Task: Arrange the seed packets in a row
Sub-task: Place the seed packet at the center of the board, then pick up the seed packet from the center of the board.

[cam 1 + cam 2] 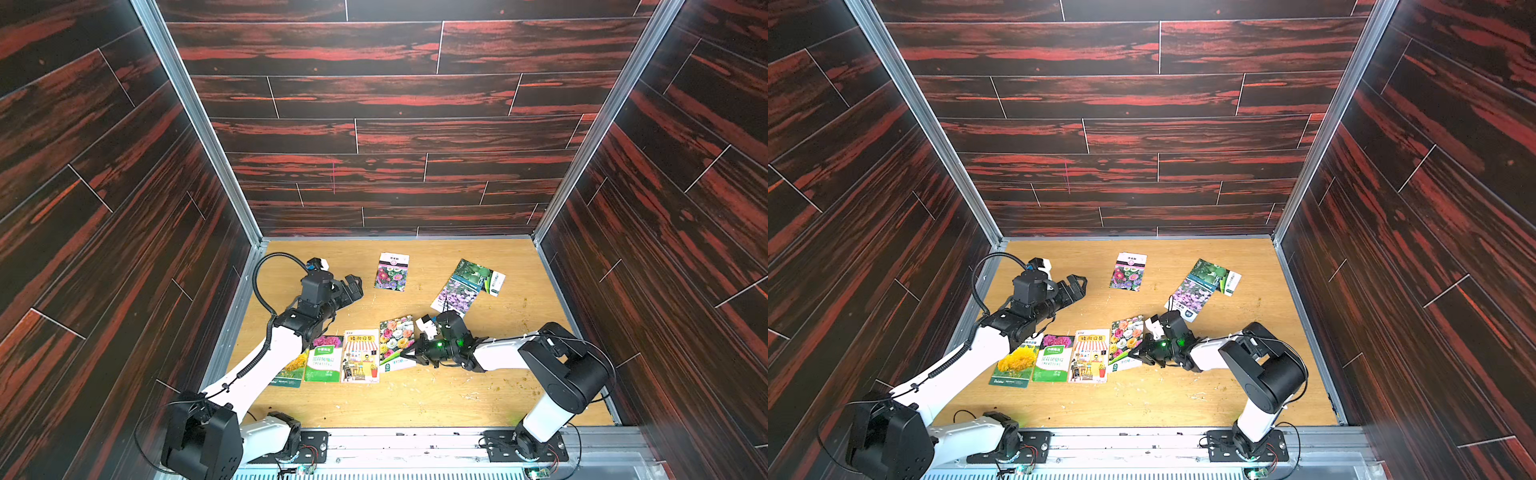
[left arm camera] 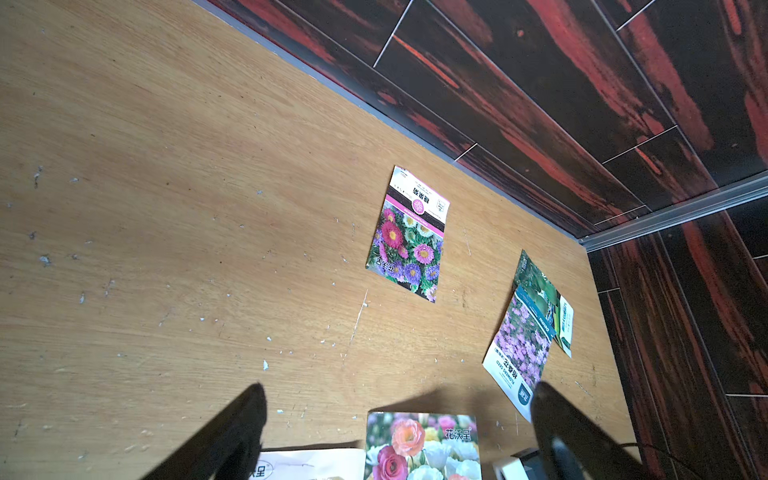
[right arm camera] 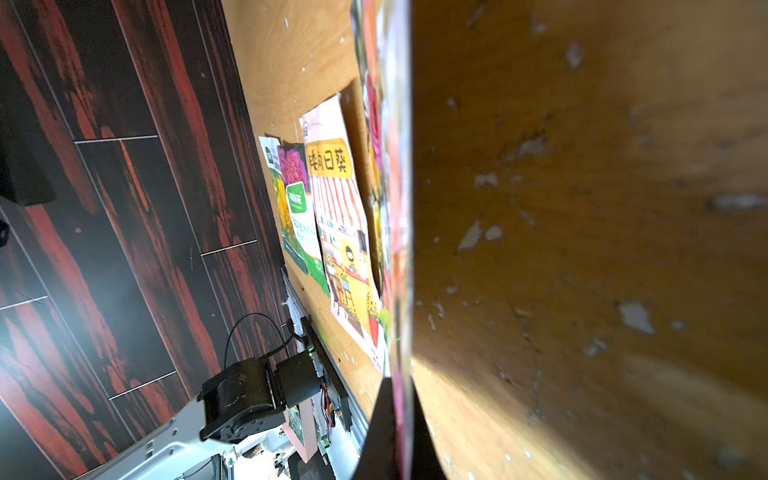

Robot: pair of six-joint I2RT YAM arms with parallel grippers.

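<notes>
Flat glossy rose-printed seed packet: near row, beside cartoon-shop packet. Probably light, floppy, slick; pinch at an edge. Clamped at edge by right gripper; left gripper spread, empty.

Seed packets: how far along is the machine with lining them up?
Done: the sunflower packet, green-label packet and cartoon shop packet lie side by side near the front. In hand: the right gripper is shut on the mixed-roses packet, beside the cartoon shop packet. Still to do: the aster packet alone at the back, and the purple-flower packet overlapping the leafy green packet. The left gripper is open, holding nothing.
</notes>
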